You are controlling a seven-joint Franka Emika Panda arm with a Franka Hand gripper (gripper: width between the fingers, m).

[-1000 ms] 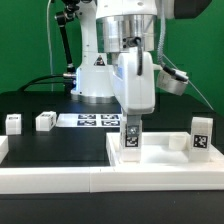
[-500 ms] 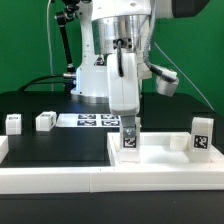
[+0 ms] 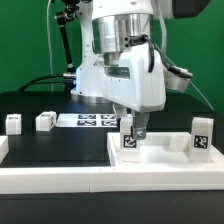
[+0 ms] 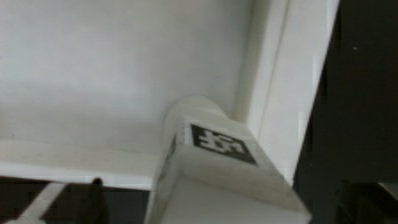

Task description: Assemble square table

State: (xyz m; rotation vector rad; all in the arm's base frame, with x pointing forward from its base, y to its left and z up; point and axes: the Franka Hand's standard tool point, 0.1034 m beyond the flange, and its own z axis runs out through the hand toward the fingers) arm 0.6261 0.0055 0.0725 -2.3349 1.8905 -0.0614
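Gripper (image 3: 136, 126) spread around leg 1 (image 3: 130, 139), pinching nothing.
Jaws sit apart on either side of this upright leg, at the corner of the square table top (image 3: 165, 152) on the exterior view's left. It stands unaided, so I judge it seated there. Leg 2 (image 3: 201, 136) stands at the other corner of the same edge. Leg 3 (image 3: 14, 123) and leg 4 (image 3: 45, 120) wait near the marker board (image 3: 95, 120).

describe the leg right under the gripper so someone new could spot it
Start at the big white table top on the exterior view's right. Two tagged legs stand on it; yours is the leg beneath the gripper, near the top's left edge in that view. The other leg stands far right, away from the arm.
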